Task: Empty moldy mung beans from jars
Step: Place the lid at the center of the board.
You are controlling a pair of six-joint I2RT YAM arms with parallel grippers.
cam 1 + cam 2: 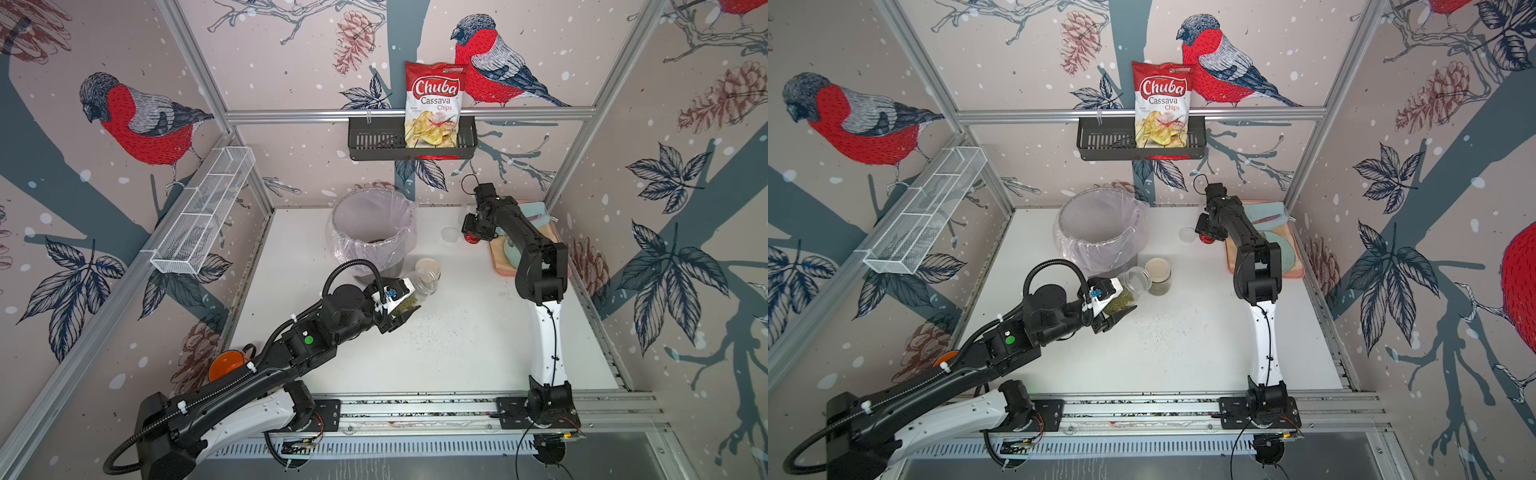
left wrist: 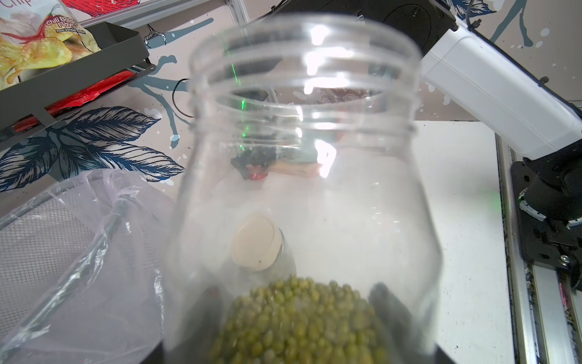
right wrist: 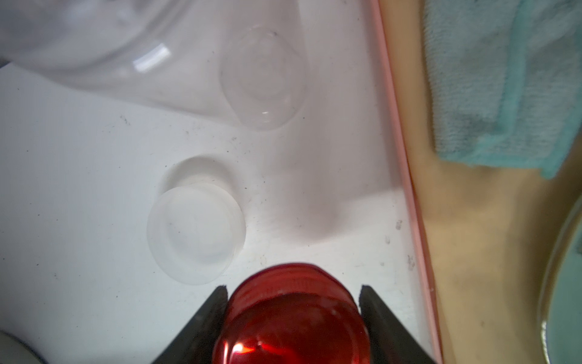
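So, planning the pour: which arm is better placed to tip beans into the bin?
Left. The left gripper holds the lidless jar of mung beans beside the bin; the right gripper is farther off, shut on the red lid.

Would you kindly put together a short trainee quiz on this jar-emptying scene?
1. True or false: the left pincer holds a lidless jar of mung beans.
2. The right pincer clamps which lid? A beige, B red, C white.
3. Fill in: the beige-lidded jar stands upright beside the lined ___.
Key: 1 true; 2 B, the red lid; 3 bin.
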